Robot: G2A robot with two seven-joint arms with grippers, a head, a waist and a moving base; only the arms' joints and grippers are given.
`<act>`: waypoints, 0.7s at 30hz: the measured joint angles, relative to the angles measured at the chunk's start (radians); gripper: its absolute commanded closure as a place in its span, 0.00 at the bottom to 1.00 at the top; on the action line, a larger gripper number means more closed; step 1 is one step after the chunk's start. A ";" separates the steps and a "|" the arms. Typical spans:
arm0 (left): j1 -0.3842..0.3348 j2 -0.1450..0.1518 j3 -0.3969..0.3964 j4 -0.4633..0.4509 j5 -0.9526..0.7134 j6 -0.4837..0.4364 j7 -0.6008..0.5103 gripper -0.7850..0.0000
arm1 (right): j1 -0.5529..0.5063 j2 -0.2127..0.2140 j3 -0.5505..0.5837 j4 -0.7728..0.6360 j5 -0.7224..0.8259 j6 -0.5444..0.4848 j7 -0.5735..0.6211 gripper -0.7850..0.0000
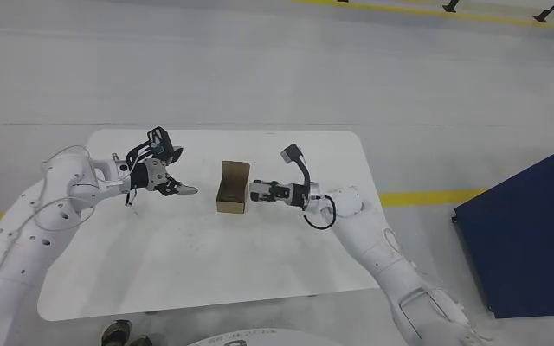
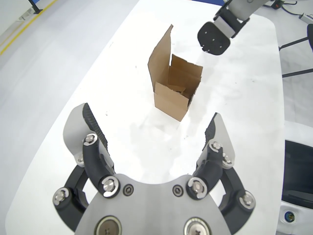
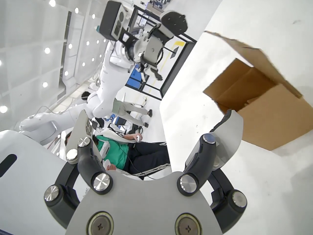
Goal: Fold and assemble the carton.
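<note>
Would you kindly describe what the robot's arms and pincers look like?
The left arm and right arm wear smooth white shells; a black cable loops at the right wrist. The left pincer and right pincer each have a silver base plate, black linkages with shiny pins, and pale curved fingers lined with black ribbed pads.

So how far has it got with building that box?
Done: the carton stands upright as an open box on the table. In hand: nothing; both the left gripper and right gripper are open, the right close beside the carton. To do: one tall flap sticks up and the top is open, so closing remains.
</note>
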 measured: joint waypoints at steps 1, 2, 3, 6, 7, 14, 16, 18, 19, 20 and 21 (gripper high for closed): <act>-0.001 -0.001 0.002 0.001 0.001 0.000 0.002 0.00 | 0.001 -0.001 -0.008 -0.032 -0.036 0.032 -0.020 0.00; -0.002 -0.002 0.004 0.001 0.002 0.001 0.003 0.00 | 0.005 -0.003 -0.017 -0.052 -0.063 0.056 -0.036 0.00; -0.003 -0.002 0.005 0.001 0.003 0.002 0.006 0.00 | 0.010 -0.005 -0.028 -0.066 -0.087 0.080 -0.052 0.00; -0.003 -0.003 0.003 0.003 0.007 0.004 0.016 0.00 | 0.042 -0.017 -0.069 -0.071 -0.147 0.159 -0.101 0.00; -0.003 -0.003 0.001 0.005 0.009 0.004 0.019 0.00 | 0.057 -0.022 -0.086 -0.060 -0.164 0.187 -0.119 0.00; -0.001 0.001 -0.015 0.015 0.027 0.027 0.016 0.00 | 0.087 -0.036 -0.130 0.002 -0.274 0.258 -0.213 0.00; -0.001 0.002 -0.020 0.013 0.026 0.034 0.013 0.00 | 0.078 -0.033 -0.128 -0.005 -0.334 0.294 -0.231 0.00; -0.001 0.002 -0.025 0.012 0.021 0.034 0.013 0.00 | 0.064 -0.027 -0.119 -0.024 -0.377 0.322 -0.238 0.00; -0.001 0.003 -0.028 0.011 0.018 0.035 0.013 0.00 | 0.049 -0.022 -0.107 -0.042 -0.400 0.335 -0.241 0.00; -0.001 0.003 -0.030 0.010 0.017 0.036 0.013 0.00 | 0.035 -0.017 -0.096 -0.058 -0.416 0.343 -0.243 0.00; -0.001 0.003 -0.032 0.010 0.015 0.037 0.012 0.00 | 0.020 -0.012 -0.085 -0.077 -0.432 0.350 -0.244 0.00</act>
